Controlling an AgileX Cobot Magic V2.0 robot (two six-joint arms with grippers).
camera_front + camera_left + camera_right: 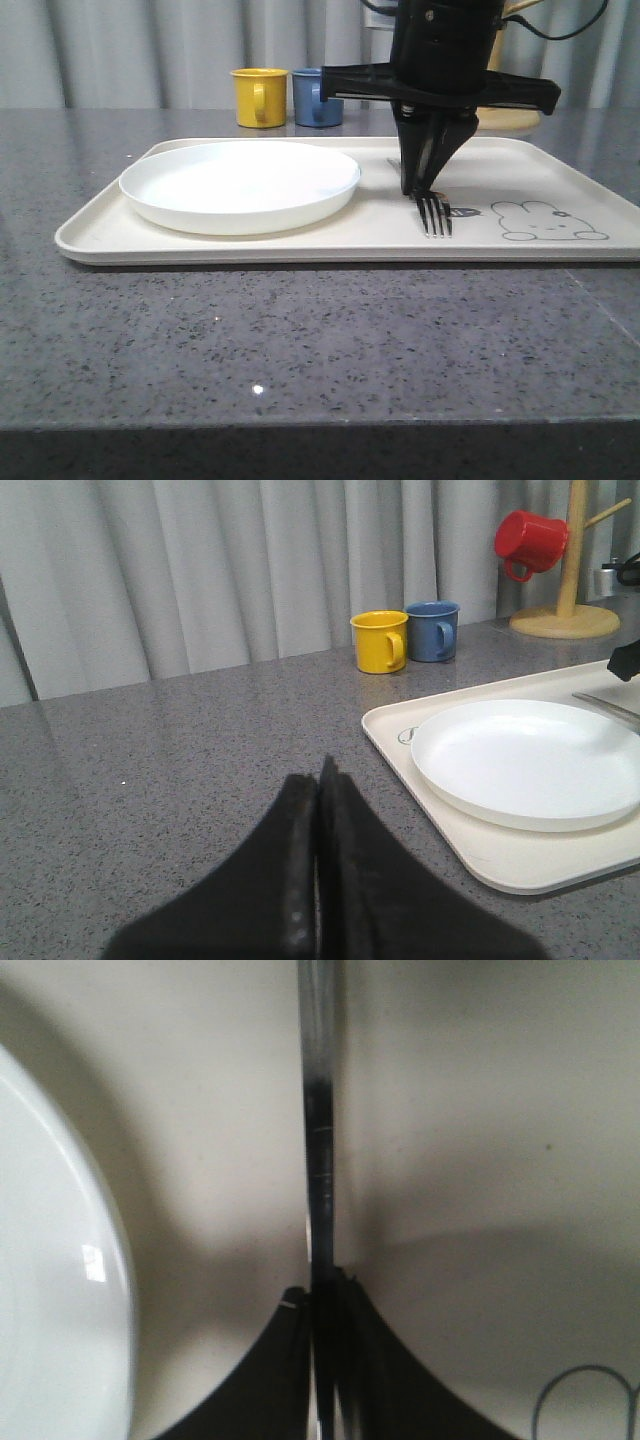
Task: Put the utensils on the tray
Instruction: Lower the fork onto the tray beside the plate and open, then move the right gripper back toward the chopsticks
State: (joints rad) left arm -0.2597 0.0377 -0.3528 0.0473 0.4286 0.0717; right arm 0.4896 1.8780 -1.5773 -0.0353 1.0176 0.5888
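My right gripper [418, 186] points straight down over the cream tray [560, 165], to the right of the white plate. It is shut on the silver fork [434, 214], whose tines point toward the front edge beside the rabbit drawing. The tines sit at the tray's surface; I cannot tell whether they touch it. In the right wrist view the fork handle [320, 1140] runs out from between the shut fingers of that gripper [325, 1295]. My left gripper [320, 770] is shut with nothing in it, over the bare grey table to the left of the tray [500, 865].
A round white plate [240, 185] takes up the tray's left half. Behind the tray stand a yellow mug [260, 97] and a blue mug [315, 97]. At the back right a red mug [530, 542] hangs on a wooden mug tree [572, 570].
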